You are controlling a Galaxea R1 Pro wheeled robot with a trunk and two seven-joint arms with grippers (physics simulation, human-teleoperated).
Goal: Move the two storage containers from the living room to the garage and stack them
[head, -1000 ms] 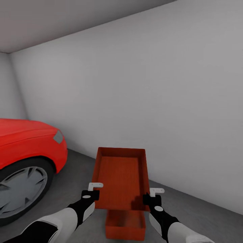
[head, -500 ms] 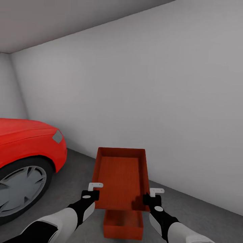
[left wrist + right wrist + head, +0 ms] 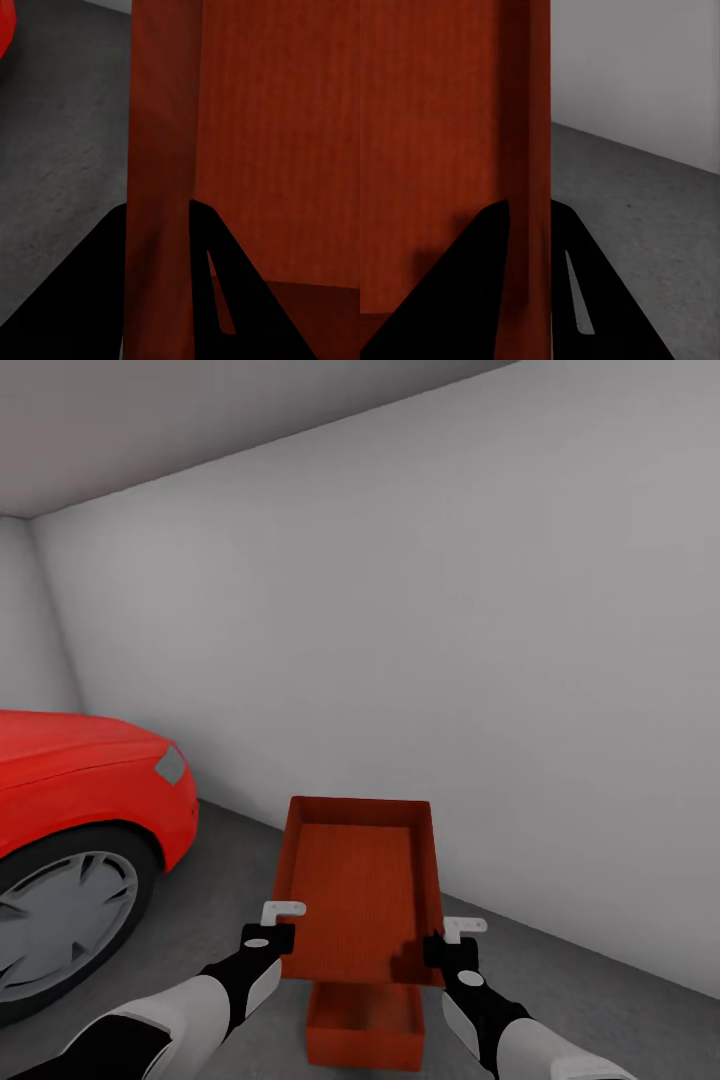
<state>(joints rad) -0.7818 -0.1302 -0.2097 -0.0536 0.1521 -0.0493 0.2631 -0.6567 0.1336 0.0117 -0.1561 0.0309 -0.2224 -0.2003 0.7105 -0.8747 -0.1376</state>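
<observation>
garage floor (image 3: 200, 920), empty container (image 3: 360, 885) held above second empty container (image 3: 365, 1020)

The light is soft and even, without glare. The white wall (image 3: 450, 610) is smoothly shaded. In both wrist views each pincer's fingers (image 3: 90, 292) appear as black silhouettes, and the near container wall (image 3: 529, 150) is slightly blurred.
</observation>
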